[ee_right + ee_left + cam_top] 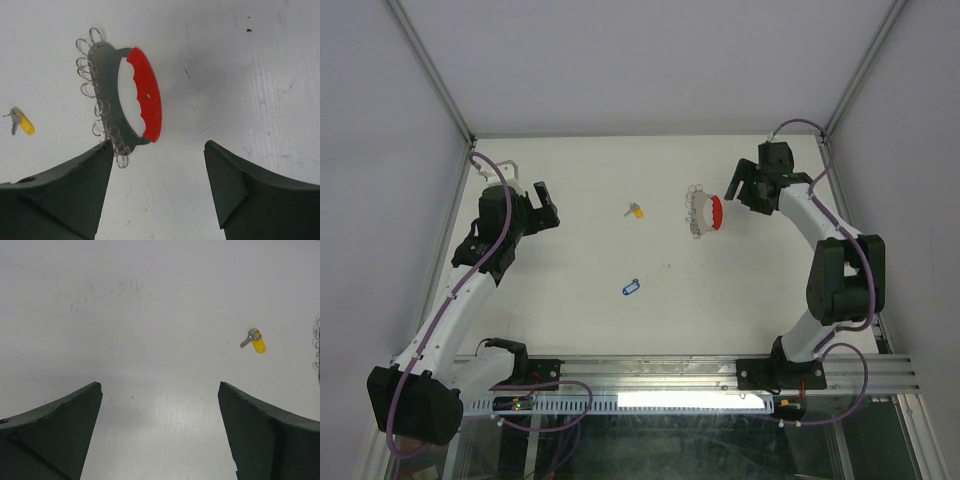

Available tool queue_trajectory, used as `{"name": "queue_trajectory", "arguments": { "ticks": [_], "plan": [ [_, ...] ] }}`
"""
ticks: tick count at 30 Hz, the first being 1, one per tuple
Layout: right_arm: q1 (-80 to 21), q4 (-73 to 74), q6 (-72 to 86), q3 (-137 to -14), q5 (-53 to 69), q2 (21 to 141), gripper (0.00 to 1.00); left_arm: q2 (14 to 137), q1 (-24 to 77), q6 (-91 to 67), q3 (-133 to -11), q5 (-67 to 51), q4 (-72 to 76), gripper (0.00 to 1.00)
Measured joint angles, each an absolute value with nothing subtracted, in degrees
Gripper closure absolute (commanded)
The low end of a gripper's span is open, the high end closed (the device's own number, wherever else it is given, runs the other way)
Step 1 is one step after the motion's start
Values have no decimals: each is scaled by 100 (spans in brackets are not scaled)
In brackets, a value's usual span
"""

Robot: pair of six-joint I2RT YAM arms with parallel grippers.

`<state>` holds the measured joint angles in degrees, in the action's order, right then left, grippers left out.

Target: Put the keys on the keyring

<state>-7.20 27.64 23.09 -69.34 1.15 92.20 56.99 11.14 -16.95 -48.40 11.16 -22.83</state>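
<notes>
The keyring (705, 213) lies at the back right of the table: a curved red tab (146, 93) with a row of several small silvery rings (90, 90). My right gripper (740, 192) is open and empty just right of it, and the left fingertip (102, 150) is close to the lowest rings in the right wrist view. The yellow-headed key (636, 210) lies left of the keyring and also shows in both wrist views (256, 341) (22, 122). The blue-headed key (630, 288) lies nearer the table's middle. My left gripper (548, 205) is open and empty, well left of the yellow key.
White table (670, 300) enclosed by grey walls with metal corner posts (430, 80). A metal rail (720, 370) runs along the near edge. The edge of the rings (317, 347) shows at the right border of the left wrist view.
</notes>
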Motion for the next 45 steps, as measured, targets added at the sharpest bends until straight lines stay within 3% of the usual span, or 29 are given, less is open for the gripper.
{"name": "queue_trajectory", "arguments": {
  "ticks": [14,41,45],
  "plan": [
    [-1330,3100,1730,-8259,-134,10997,30,5695,1114,-1693,-4840,1031,-2316,1],
    [-1614,3330,1505,-8565,-749,11773,42,5815,1114,-1691,-4840,987,-2335,1],
    [-1660,3330,1509,-8569,-860,11782,48,5819,1114,-1691,-4840,987,-2399,1]
  ]
}}
